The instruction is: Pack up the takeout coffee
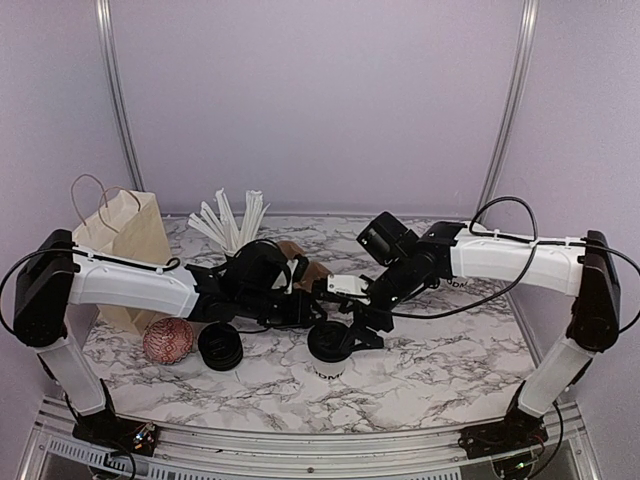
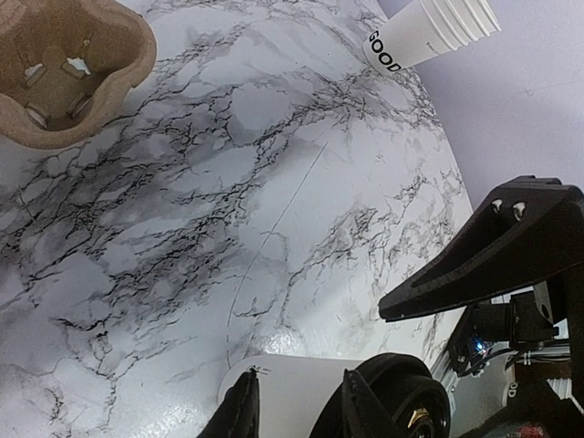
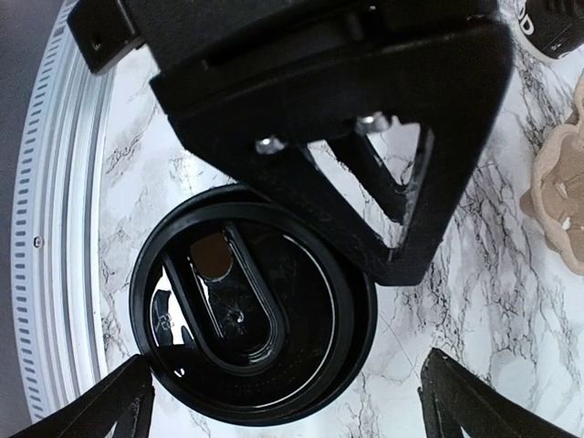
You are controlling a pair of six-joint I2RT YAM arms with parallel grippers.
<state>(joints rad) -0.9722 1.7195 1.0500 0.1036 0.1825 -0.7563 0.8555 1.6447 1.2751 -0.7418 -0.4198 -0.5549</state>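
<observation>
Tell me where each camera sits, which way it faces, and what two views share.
Top external: above and behind the bases, looking down on the marble table; left arm and right arm show.
Left wrist: low beside the lidded cup, facing across the table to the cardboard carrier; left pincer shows.
Right wrist: above the cup, facing straight down on its lid; right pincer shows.
Shared: both wrist views hold the carrier and lidded cup.

The marble-patterned table (image 1: pixel 450 360) bore a brown paper bag (image 1: pixel 125 240) back left, a red-patterned bowl (image 1: pixel 167 340) beside stacked black lids (image 1: pixel 220 347) front left, a lidded white cup (image 1: pixel 330 345) centre front, a pulp cup carrier (image 2: pixel 64 73) behind, and stacked white cups (image 2: pixel 429 32) right
</observation>
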